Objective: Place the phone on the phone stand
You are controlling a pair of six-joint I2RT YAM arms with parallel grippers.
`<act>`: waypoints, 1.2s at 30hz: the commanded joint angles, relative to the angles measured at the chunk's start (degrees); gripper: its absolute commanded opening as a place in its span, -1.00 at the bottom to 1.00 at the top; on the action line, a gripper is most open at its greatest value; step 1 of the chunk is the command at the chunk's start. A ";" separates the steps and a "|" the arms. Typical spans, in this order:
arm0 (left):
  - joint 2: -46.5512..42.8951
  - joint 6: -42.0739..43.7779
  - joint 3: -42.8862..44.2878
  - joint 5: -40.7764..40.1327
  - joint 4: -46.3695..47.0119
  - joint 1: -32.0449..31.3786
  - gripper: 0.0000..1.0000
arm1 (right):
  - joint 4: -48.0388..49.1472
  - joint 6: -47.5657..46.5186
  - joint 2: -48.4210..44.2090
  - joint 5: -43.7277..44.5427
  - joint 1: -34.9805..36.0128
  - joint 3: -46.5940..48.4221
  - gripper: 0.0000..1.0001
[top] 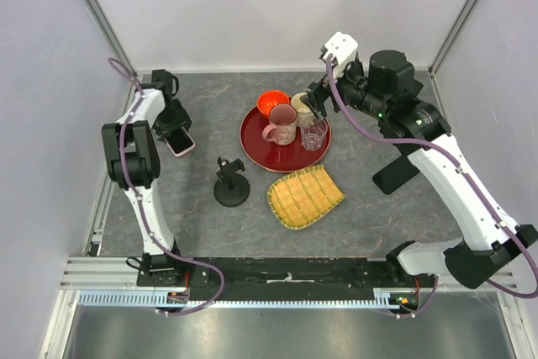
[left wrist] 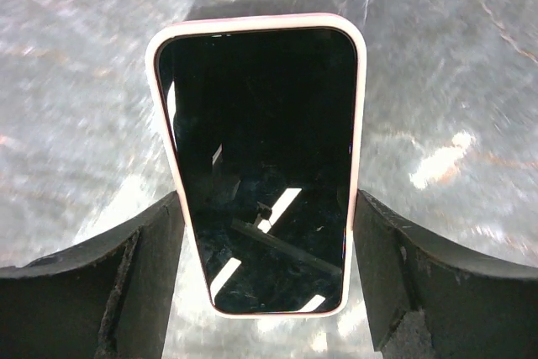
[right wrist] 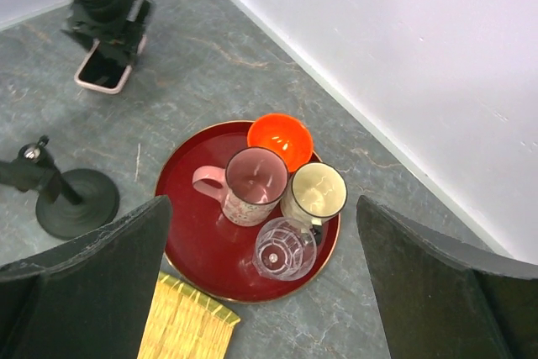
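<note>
At the bench's [top: 361, 208] far left, your left end effector [left wrist: 269, 216] straddles the phone [top: 179, 142], fingers [left wrist: 126, 275] at its long edges; can't tell if clamped. Hold sits twd one end, so it may pivot/slip before reaching the phone stand [top: 229, 184]. Right end effector [right wrist: 262, 208]: spread wide.

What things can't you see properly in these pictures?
Left wrist view: the left fingers sit on both sides of the phone, but I cannot tell if they squeeze it.
Right wrist view: the stand is cut off by the left edge; the mat is cut by the bottom edge and hidden partly by the finger on the view's left.
Top view: the left fingers cover one end of the phone.
</note>
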 commanded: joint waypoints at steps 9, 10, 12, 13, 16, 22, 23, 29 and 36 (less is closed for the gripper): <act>-38.36 -20.01 -12.49 12.33 13.97 0.34 -0.95 | 6.43 17.29 14.11 7.81 -3.12 13.80 0.97; -40.99 -21.77 -11.97 14.87 14.50 0.34 -0.95 | 7.92 18.18 14.81 4.76 -3.12 14.07 0.96; -42.94 -28.09 -11.53 17.52 14.76 0.34 -0.95 | 16.57 21.25 15.61 0.62 -2.34 11.80 0.96; -43.99 -30.38 -11.87 20.49 15.11 0.26 -0.95 | 20.64 22.66 15.35 -0.62 -1.72 7.70 0.96; -46.98 -42.22 -14.76 26.21 18.62 0.26 -0.95 | 39.45 28.02 14.73 -4.49 2.14 -0.65 0.96; -53.48 -51.22 -20.83 28.26 22.23 0.08 -0.95 | 61.36 34.01 19.74 -8.02 11.98 -6.04 0.96; -54.45 -52.01 -21.62 28.00 22.32 0.08 -0.95 | 62.59 33.66 21.31 -7.40 13.13 -5.88 0.96; -60.08 -57.47 -27.25 29.57 24.61 -0.01 -0.95 | 66.74 34.97 28.69 -4.32 17.61 -4.56 0.96; -61.40 -61.51 -29.37 31.77 27.95 -0.45 -0.95 | 66.48 35.24 35.47 -0.28 20.60 -0.78 0.75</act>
